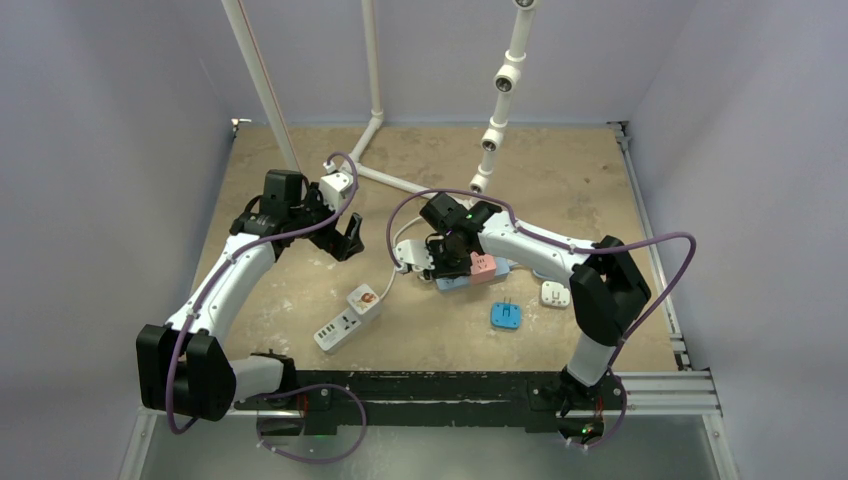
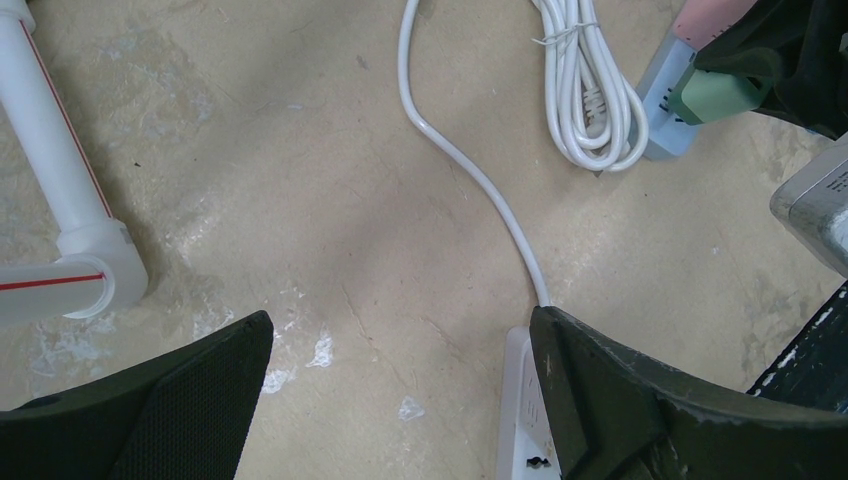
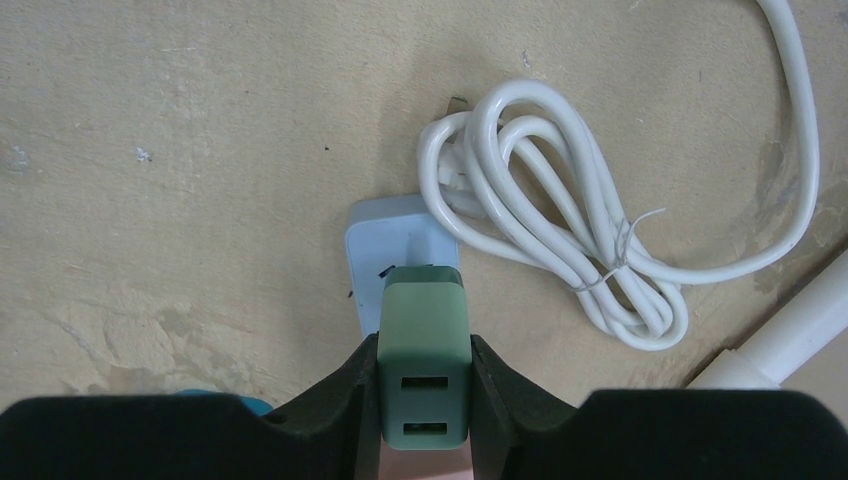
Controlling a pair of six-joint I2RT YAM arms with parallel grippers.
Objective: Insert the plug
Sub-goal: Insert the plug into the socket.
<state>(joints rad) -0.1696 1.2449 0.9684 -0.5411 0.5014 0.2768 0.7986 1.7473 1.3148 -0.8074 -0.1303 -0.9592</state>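
Observation:
My right gripper [image 3: 425, 345] is shut on a green two-port USB plug [image 3: 424, 310], its fingers pressed against both sides. The plug's front end points down at the light-blue end of a blue and pink power strip [image 3: 372, 250]. Its prongs are hidden, so I cannot tell whether they are in a socket. From above, the right gripper [image 1: 450, 262] sits over the left end of this strip [image 1: 484, 268]. The left wrist view shows the plug [image 2: 715, 95] against the strip [image 2: 662, 100]. My left gripper [image 2: 400, 345] hangs open over bare table, nothing between its fingers.
A white power strip [image 1: 350, 315] lies under my left gripper's right finger [image 2: 640, 400], its cord [image 2: 480, 180] running away. A coiled white cable [image 3: 560, 230] lies beside the blue strip. White pipes [image 1: 375, 120] stand at the back. A blue adapter [image 1: 505, 316] and a white adapter [image 1: 554, 294] lie to the right.

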